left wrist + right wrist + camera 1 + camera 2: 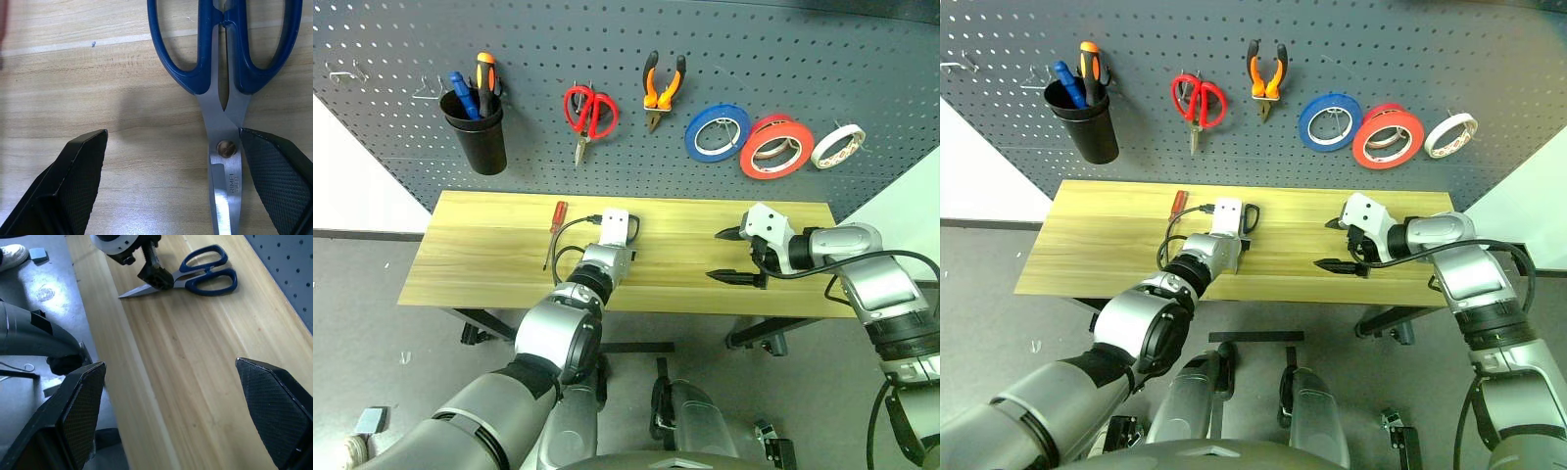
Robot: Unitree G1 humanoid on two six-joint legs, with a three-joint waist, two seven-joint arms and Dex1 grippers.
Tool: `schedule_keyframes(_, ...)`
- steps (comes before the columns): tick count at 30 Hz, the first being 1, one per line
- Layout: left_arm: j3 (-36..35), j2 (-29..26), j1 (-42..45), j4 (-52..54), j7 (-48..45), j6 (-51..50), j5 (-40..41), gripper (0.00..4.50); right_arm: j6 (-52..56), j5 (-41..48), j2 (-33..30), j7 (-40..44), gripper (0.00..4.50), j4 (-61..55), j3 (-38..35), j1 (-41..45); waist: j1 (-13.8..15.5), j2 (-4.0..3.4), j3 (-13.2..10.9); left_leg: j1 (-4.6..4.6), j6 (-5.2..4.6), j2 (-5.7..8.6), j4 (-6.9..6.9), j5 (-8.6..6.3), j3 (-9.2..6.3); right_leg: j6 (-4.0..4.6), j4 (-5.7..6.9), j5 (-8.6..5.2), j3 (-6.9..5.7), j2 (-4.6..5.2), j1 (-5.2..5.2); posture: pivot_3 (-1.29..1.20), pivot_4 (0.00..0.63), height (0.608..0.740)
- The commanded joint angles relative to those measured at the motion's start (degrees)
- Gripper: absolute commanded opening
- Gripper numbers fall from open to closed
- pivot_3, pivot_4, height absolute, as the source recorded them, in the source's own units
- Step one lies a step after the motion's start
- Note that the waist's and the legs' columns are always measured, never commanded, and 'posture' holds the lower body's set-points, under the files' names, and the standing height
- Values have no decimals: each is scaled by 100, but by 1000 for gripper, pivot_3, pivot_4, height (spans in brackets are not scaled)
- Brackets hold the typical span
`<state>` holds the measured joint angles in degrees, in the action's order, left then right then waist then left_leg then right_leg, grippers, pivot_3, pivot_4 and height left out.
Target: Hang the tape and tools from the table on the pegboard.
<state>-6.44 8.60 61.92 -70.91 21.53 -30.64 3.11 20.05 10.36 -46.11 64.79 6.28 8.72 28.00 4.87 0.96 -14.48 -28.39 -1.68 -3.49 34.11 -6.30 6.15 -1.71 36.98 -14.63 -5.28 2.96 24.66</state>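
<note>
Screwdrivers point(473, 86) in black cup point(478, 139)

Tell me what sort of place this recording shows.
Probably a workshop or tool-bench corner. A dark grey-blue perforated pegboard holds orange-and-black-handled pliers, red-handled scissors and rolls of tape, above a long light wood-grain table.
</note>
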Motion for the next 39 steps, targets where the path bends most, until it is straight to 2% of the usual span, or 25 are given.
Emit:
schedule_keyframes(1, 43, 409, 95, -226, 32, -174, -65, 3334, 39, 74, -12, -85, 4500, -242, -225, -37, -35, -1, -2, 1, 0, 0, 0, 0, 0, 0, 0, 0, -1, 1, 0, 51, 315, 732)
schedule_keyframes(5, 97, 388, 197, -217, 79, -44, -127, 2148, -55, 20, -25, -132, 4500, -214, -236, -14, -134, 0, -14, 0, 0, 0, -1, 0, 0, 0, 0, 0, -3, 2, 0, 47, 304, 732)
schedule_keyframes(12, 87, 359, 210, -219, 217, 77, -167, 2148, -166, -24, -66, -159, 4500, -168, -248, -25, -144, -2, -44, -1, 0, 0, -4, 0, 0, -1, -1, -1, -6, 2, 3, 45, 302, 732)
schedule_keyframes(16, -99, 330, 249, -144, -35, 193, 37, 2148, -406, -196, -111, -190, 4500, -127, -186, -101, -126, -5, -71, -2, 1, 0, -4, 0, 0, -1, -2, -1, -7, 3, 3, 47, 303, 732)
schedule_keyframes(19, -151, 324, 294, -136, -100, 169, 72, 2648, -444, -219, -78, -193, 4500, -143, -187, -122, -128, -4, -98, -4, 1, 1, -4, 0, 0, -1, -4, -1, -8, 5, 3, 49, 301, 732)
schedule_keyframes(22, -188, 310, 311, -147, -77, 188, 75, 3696, -493, -269, -53, -193, 4500, -126, -170, -109, -127, -5, -113, -8, 1, 1, -4, 0, 1, -2, -4, -1, -8, 5, 8, 48, 297, 732)
schedule_keyframes(25, -184, 279, 338, -157, -84, 209, 62, 4480, -557, -336, -33, -232, 4500, -68, -154, -88, -125, -5, -114, -9, 1, 2, -8, 0, 2, -3, -5, -1, -9, 5, 8, 49, 293, 732)
schedule_keyframes(35, -413, 153, 343, -390, 17, 31, 168, 4480, -523, -445, -23, -363, 4500, -75, -180, -130, -131, -5, -116, -9, 1, 2, -8, 0, 4, -4, -5, -1, -10, 5, 8, 35, 291, 732)
schedule_keyframes(39, -545, 28, 383, -458, 6, -97, 199, 3236, -505, -479, -22, -455, 4500, -88, -189, -156, -136, -4, -118, -9, 1, 2, -8, 0, 4, -4, -6, -1, -10, 5, 9, 33, 296, 732)
